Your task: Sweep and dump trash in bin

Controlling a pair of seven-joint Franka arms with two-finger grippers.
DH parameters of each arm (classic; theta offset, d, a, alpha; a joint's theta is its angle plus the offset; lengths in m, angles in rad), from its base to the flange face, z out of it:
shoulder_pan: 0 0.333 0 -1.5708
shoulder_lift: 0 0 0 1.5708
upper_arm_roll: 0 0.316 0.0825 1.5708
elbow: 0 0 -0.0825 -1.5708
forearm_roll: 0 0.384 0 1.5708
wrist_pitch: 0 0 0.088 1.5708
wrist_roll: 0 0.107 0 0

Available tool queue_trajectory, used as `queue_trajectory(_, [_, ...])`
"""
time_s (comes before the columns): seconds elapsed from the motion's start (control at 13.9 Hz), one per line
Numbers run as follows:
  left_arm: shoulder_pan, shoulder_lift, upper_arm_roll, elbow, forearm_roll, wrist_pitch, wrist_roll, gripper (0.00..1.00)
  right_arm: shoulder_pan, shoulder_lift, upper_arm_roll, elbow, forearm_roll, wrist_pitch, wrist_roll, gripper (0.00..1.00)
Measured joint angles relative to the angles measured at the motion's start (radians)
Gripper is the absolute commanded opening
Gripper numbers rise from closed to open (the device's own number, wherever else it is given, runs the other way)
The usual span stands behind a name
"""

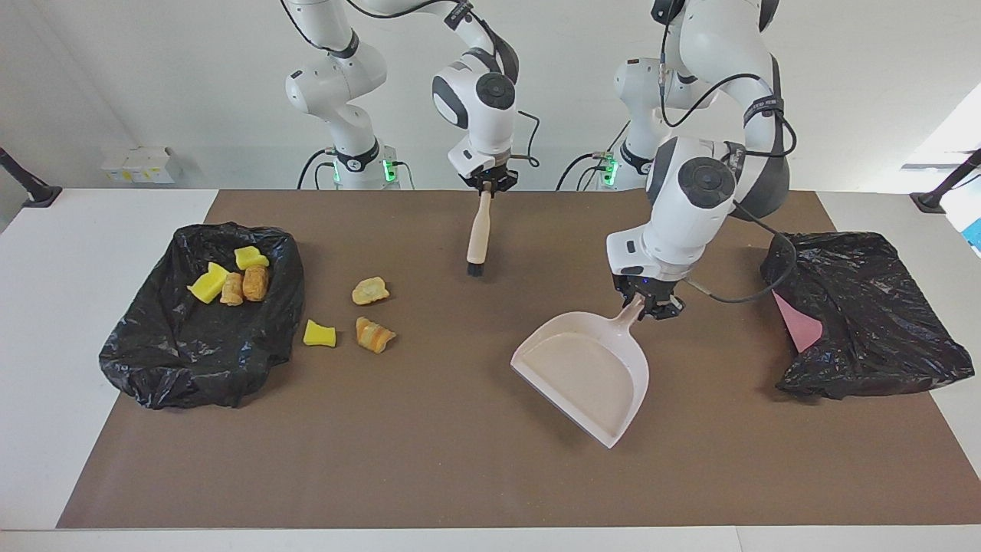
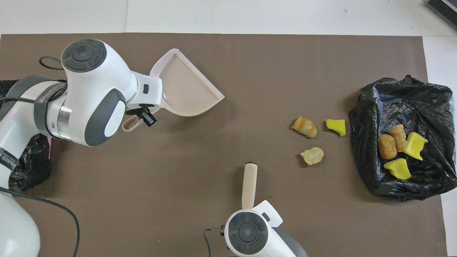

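Two Franka arms stand ready over a brown-matted desk (image 1: 475,475). The left claw (image 1: 646,305) pinches the handle of a pale pink dustpan (image 1: 586,376), which hangs tilted over the mat's middle toward the left arm's end. Its long axis runs slantwise from the handle, and its open lip faces down and away from the robots, partly toward the trash.

The right claw (image 1: 484,186) is pressed together on the top of a wooden-handled brush (image 1: 477,234), which hangs nearly upright, dark bristles downward, over the part of the mat nearest the robots.

Three loose pieces of trash lie on the mat toward the right arm's end: a yellow foam chunk (image 1: 319,334), a striped bread-like piece (image 1: 374,335) beside it, and a paler bread-like piece (image 1: 370,290) slightly nearer the robots. Four more lumps (image 1: 230,280) already sit in the black-lined bin (image 1: 199,353) just beside them.

The loose trash lies well apart from the dustpan, and the brush looks the closer of the two tools. The pan's lip, it seems, must turn more squarely toward the pieces before sweeping.

A second black bag (image 1: 866,314) lies at the left arm's end.
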Motion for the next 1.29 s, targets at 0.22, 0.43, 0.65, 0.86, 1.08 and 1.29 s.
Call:
queue_trajectory(0.22, [0.018, -0.025, 0.001, -0.025, 0.002, -0.049, 0.27, 0.0, -0.116, -0.04, -0.003, 0.04, -0.132, -0.149, -0.092, 0.0])
queue_trajectory(0.43, [-0.002, -0.062, -0.016, -0.106, 0.04, -0.02, 0.351, 0.0, -0.236, -0.008, -0.005, 0.082, -0.267, -0.2, -0.187, 0.0])
queue_trajectory(0.65, [-0.102, -0.086, -0.025, -0.178, 0.077, 0.037, 0.327, 0.0, -0.368, 0.039, -0.007, 0.095, -0.417, -0.201, -0.343, 0.0])
queue_trajectory(0.86, [-0.183, -0.084, -0.027, -0.204, 0.081, 0.061, 0.212, 0.0, -0.487, 0.081, -0.01, 0.126, -0.54, -0.203, -0.46, 0.0])
queue_trajectory(1.08, [-0.22, -0.073, -0.028, -0.206, 0.081, 0.085, 0.163, 0.0, -0.578, 0.13, -0.01, 0.187, -0.619, -0.219, -0.551, 0.0])
queue_trajectory(1.29, [-0.233, -0.061, -0.029, -0.208, 0.081, 0.085, 0.112, 0.0, -0.609, 0.176, -0.01, 0.21, -0.642, -0.212, -0.572, 0.0])
